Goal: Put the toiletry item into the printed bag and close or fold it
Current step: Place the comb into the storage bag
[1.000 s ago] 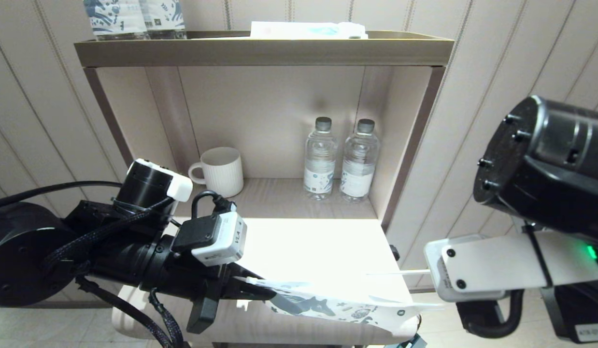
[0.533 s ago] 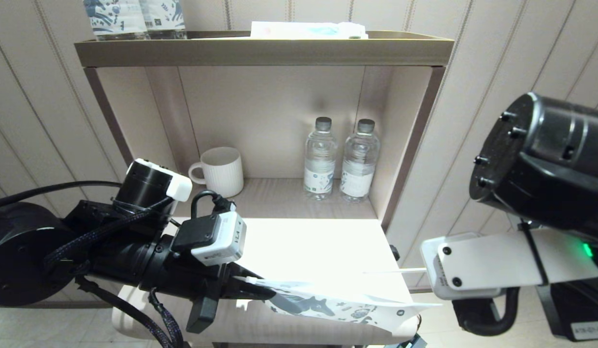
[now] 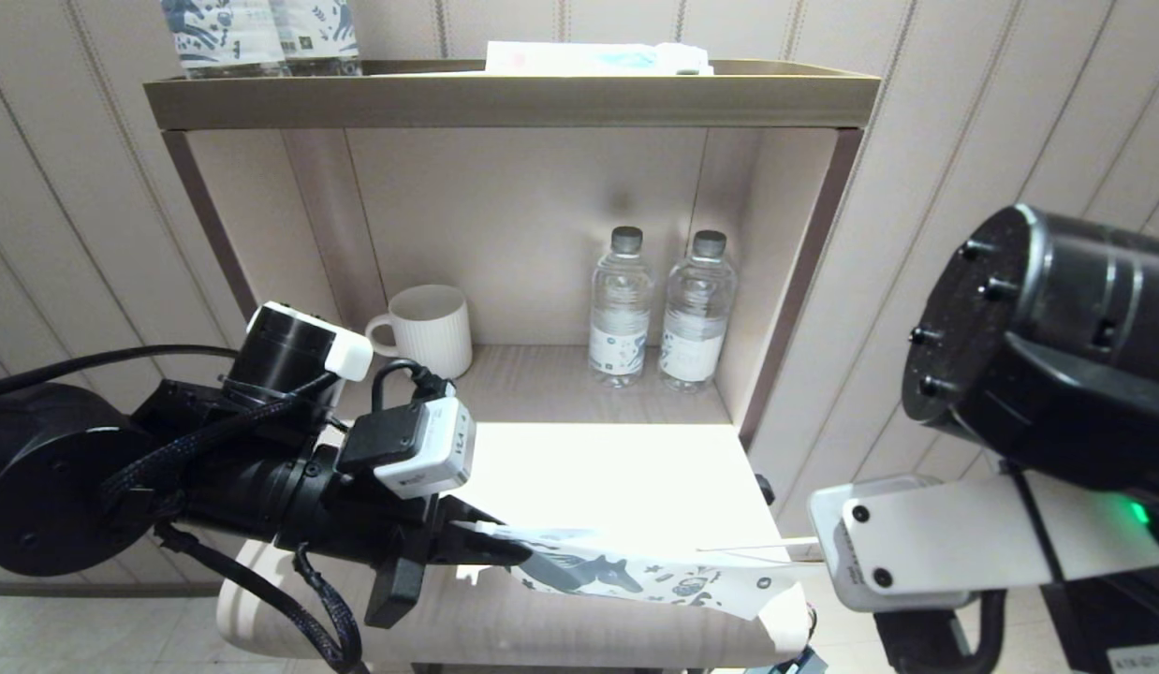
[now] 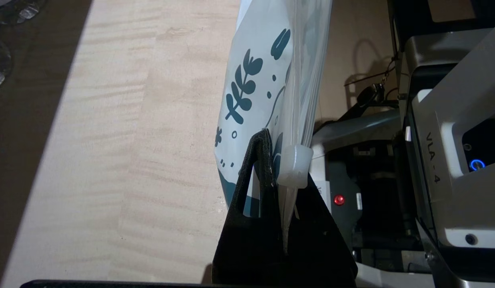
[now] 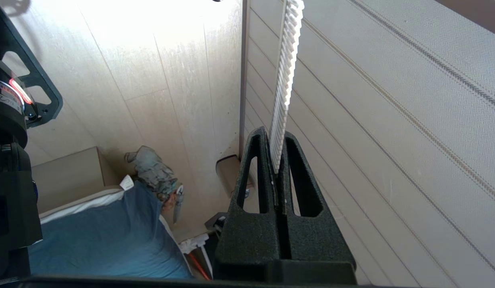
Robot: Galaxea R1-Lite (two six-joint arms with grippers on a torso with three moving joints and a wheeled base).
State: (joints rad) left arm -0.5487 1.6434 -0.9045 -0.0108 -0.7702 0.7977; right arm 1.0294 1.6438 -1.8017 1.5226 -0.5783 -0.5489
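The slim white plastic comb (image 5: 285, 76) with its row of fine teeth is clamped between the two black fingers (image 5: 255, 176) of the right gripper (image 5: 276, 170), which are closed tight on one end of it; in the head view the comb (image 3: 757, 546) shows only as a thin pale line sticking out level toward the robot's left, in the air over the right front corner of the pale wooden table (image 3: 617, 473). Its free tip reaches just above the right end of the flat white pouch printed with a dark teal horse and small motifs (image 3: 636, 576); whether the two touch cannot be told.

That printed bag is held off the table by the left gripper (image 3: 491, 550), closed on the bag's left end. The left wrist view shows the black fingers (image 4: 257, 172) pinching the bag (image 4: 263, 80) near its clear strip, beside a small translucent white slider clip (image 4: 294, 166). The bag stretches nearly level from the left gripper toward the right, sagging a little at its far end.

Farther back, on the open beige shelf unit (image 3: 505, 98), a ribbed white mug (image 3: 428, 329) stands at the left and two clear water bottles (image 3: 659, 309) stand side by side at the right. On the top shelf are two horse-printed bottles (image 3: 261, 33) and a flat white-and-blue packet (image 3: 594, 58).
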